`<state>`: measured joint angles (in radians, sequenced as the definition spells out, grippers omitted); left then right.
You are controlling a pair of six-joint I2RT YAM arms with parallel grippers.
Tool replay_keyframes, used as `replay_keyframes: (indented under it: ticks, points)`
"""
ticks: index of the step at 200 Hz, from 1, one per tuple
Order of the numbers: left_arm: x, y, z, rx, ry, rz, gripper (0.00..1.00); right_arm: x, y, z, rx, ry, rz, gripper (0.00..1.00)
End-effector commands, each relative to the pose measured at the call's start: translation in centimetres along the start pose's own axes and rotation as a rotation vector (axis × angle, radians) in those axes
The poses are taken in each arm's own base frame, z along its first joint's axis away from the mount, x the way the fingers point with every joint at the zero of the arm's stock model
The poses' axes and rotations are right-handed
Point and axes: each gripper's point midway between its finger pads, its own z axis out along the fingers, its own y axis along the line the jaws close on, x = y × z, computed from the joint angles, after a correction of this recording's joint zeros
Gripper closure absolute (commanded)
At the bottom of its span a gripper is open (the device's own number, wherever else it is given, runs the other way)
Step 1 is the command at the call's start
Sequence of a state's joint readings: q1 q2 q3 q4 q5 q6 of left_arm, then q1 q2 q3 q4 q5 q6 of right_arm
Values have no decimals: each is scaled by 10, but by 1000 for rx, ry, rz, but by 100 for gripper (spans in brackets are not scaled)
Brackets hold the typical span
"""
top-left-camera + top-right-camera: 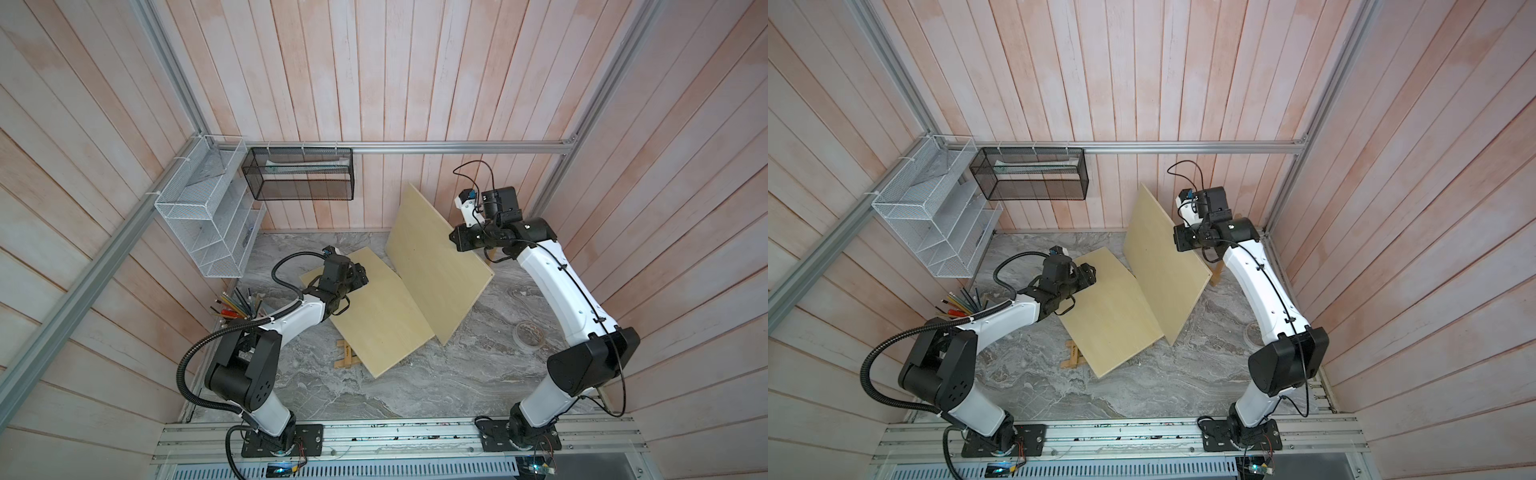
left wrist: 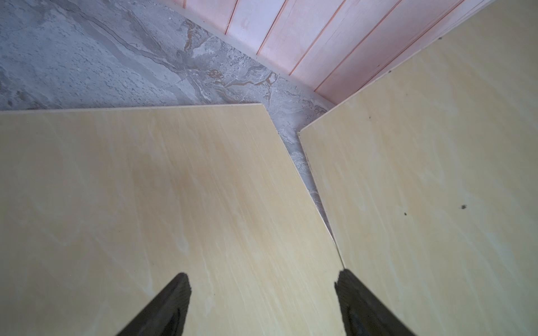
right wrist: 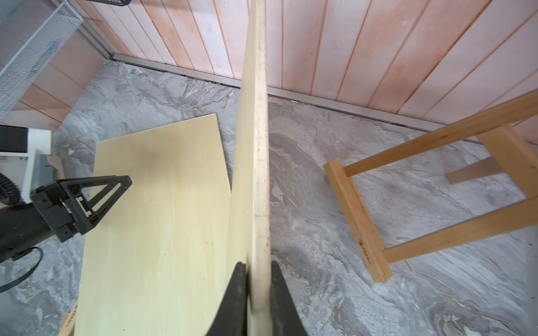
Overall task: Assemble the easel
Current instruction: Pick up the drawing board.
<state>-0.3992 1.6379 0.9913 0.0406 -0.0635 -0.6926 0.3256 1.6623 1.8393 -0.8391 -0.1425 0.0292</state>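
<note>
Right gripper [image 3: 257, 264] was clamped on pale plywood board [image 3: 253, 116], left gripper [image 2: 263, 273] spread; honey-brown wooden easel [image 3: 358, 221], frame right, judged light, stiff, best grabbed by long bar [image 3: 454, 235].

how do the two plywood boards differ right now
The flat board lies nearly flat, partly over an easel; the raised board is tipped up on edge. The right hand is shut on the raised board's edge; the left hand hangs open above the flat board, gripping nothing. Both are pale, plain rectangles.
</note>
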Motion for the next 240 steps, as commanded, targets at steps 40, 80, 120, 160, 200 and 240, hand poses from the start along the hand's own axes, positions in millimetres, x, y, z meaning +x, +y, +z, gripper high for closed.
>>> replay_keyframes:
  ticks: [40,80,120,160,200,240]
  points:
    - [-3,-7,5,20,1,3,18,14,-42,-12,217,38,-119,100]
    - [-4,-9,7,20,3,4,18,26,-38,-1,182,71,-99,100]
    - [-8,-15,5,26,-5,11,18,35,-47,5,189,111,-39,100]
    - [-10,-20,4,23,-12,25,18,32,-55,9,194,129,14,88]
    - [-11,-24,2,22,-18,30,18,22,-54,17,170,126,28,76]
    - [-8,-23,2,16,-14,29,18,17,-50,29,139,131,35,74]
